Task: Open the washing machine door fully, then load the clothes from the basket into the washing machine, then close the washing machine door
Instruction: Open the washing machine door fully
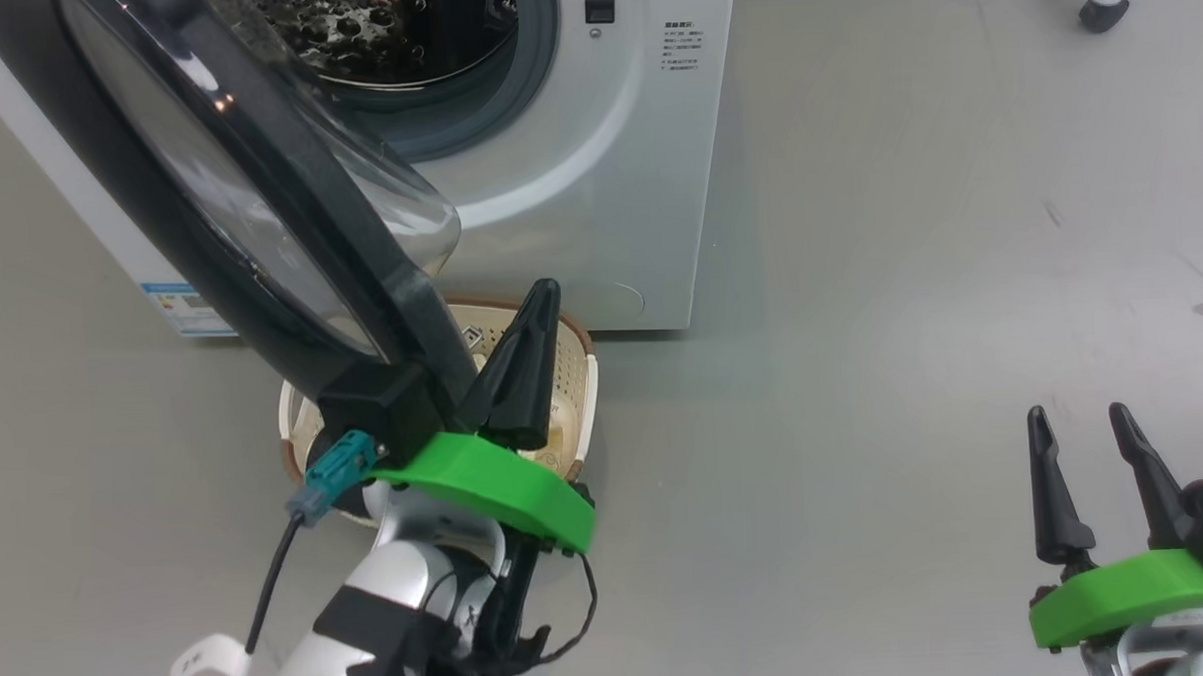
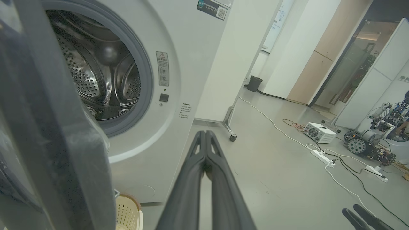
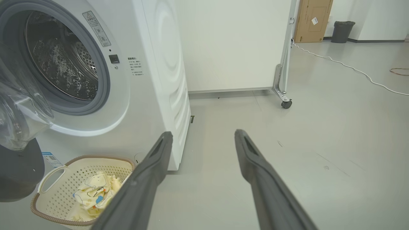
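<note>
Though soft, clothes (image 3: pixel 93 192) in perforated plastic basket (image 3: pixel 60 195).

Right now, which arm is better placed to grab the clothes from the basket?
Probably left: the left gripper hangs shut over the basket, beside the open door. The right gripper stands open off to the side.

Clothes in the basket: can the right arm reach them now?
Probably yes: the right gripper is open, floor lies between it and the basket, though the left gripper and washing machine door hang over it.
</note>
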You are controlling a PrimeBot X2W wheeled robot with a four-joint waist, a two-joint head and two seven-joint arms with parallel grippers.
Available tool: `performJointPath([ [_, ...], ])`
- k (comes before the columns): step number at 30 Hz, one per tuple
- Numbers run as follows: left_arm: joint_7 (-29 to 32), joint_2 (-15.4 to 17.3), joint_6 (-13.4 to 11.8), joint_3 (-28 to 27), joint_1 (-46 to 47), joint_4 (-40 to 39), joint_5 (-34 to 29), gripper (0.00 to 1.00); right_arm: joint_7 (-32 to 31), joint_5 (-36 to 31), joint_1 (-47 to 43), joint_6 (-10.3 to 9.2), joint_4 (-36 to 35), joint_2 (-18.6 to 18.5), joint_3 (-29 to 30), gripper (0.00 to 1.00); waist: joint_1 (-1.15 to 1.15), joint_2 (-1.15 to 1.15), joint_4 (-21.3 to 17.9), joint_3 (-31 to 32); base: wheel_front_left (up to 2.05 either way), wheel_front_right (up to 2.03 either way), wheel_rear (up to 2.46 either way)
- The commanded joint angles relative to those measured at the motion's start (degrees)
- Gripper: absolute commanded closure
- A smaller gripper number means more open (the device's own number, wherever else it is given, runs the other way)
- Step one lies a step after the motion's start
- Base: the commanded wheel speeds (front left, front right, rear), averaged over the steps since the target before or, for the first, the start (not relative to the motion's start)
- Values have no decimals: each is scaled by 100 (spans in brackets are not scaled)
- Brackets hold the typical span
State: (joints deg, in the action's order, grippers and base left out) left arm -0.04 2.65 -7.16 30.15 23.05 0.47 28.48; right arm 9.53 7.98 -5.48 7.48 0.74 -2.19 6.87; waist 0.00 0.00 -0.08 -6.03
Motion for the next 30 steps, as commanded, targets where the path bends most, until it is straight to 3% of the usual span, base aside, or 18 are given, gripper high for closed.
performJointPath([
  [1, -78, 24, -26, -207, 246, -118, 62, 100, 6, -37, 143, 1, -161, -69, -115, 0, 0, 0, -14, 3, 0, 0, 0],
  [14, -665, 39, -81, -480, 465, 1202, 403, 100, -19, 2, 126, 1, -170, -69, -83, 0, 0, 0, -33, -12, 0, 0, 0],
  [30, -952, 91, 3, -575, 494, 1669, 520, 100, -35, 40, 200, 1, -119, -69, 62, 0, 0, 0, 196, -89, 0, 0, 0],
])
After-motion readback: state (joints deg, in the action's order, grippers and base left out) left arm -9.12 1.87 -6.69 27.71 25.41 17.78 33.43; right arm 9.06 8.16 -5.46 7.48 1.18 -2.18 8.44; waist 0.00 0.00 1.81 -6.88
